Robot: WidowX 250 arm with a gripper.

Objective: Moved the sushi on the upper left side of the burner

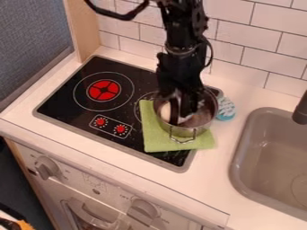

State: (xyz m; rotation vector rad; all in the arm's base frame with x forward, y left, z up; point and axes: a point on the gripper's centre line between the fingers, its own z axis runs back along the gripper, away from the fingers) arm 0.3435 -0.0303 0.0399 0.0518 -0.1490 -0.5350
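Note:
My gripper (183, 110) hangs down into a metal pot (190, 130), its lower end inside the rim. A whitish thing (166, 112) shows in the pot by the gripper's left side; I cannot tell whether it is the sushi or whether it is held. The pot stands on a folded green cloth (154, 139), over the right part of the black stove top. At the upper left of the stove lies the burner (103, 90) with a red centre.
Two red knobs (110, 125) are set in the stove's front part. A blue and white object (226, 109) sits right beside the pot. The grey sink (273, 148) is at the right, under a dark faucet (301, 112). A tiled wall (260, 42) stands behind.

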